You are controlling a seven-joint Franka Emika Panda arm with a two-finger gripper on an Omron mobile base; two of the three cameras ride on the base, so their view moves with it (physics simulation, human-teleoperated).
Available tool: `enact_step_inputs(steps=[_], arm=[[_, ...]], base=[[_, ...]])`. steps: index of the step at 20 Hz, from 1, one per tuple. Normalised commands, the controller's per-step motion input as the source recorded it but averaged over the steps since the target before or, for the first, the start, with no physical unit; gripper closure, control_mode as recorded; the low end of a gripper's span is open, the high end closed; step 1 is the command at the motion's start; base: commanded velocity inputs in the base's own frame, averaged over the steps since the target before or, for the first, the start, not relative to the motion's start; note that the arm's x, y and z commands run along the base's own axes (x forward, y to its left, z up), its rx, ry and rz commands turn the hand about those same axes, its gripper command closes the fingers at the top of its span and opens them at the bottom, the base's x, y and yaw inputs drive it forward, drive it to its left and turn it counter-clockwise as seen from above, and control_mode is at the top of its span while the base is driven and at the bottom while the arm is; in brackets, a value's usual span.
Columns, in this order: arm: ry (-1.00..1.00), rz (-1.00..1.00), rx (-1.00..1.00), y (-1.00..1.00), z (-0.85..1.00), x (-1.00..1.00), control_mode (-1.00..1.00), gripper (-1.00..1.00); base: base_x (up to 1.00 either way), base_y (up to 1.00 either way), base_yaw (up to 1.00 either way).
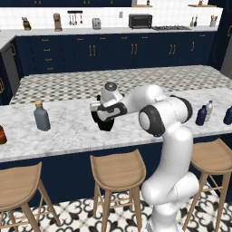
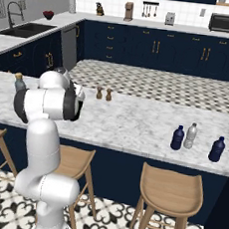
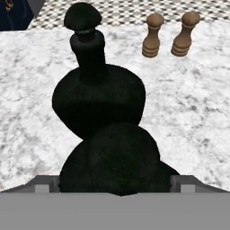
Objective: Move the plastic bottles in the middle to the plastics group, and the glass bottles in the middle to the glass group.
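We see the gripper low over the marble counter, jaws wide apart w/ the near black glass bottle between the fingertips; can't tell if pads touch it. Second black bottle stands just behind the near bottle, upright. Two brown shakers sit beyond it. Far right of it: navy plastic bottle, then silver-grey bottle & dark blue bottle. Far left: grey tan-capped bottle.
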Motion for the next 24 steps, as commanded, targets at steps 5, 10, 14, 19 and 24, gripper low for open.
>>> enact_step_inputs(steps=[5, 10, 14, 19, 24], arm=[[0.0, 0.03, 0.0, 0.0, -0.18, 0.03, -1.0, 1.0], [-0.07, 0.06, -0.02, -0.04, -0.26, -0.06, -1.0, 1.0], [-0.27, 0.09, -0.01, -0.05, -0.07, -0.11, -1.0, 1.0], [-0.16, 0.1, 0.0, 0.02, 0.27, -0.38, -1.0, 1.0], [0.0, 0.09, 0.0, 0.29, 0.32, -0.37, -1.0, 1.0]], base=[[0.0, 0.0, 0.0], [0.0, 0.0, 0.0], [0.0, 0.0, 0.0], [0.0, 0.0, 0.0], [0.0, 0.0, 0.0]])
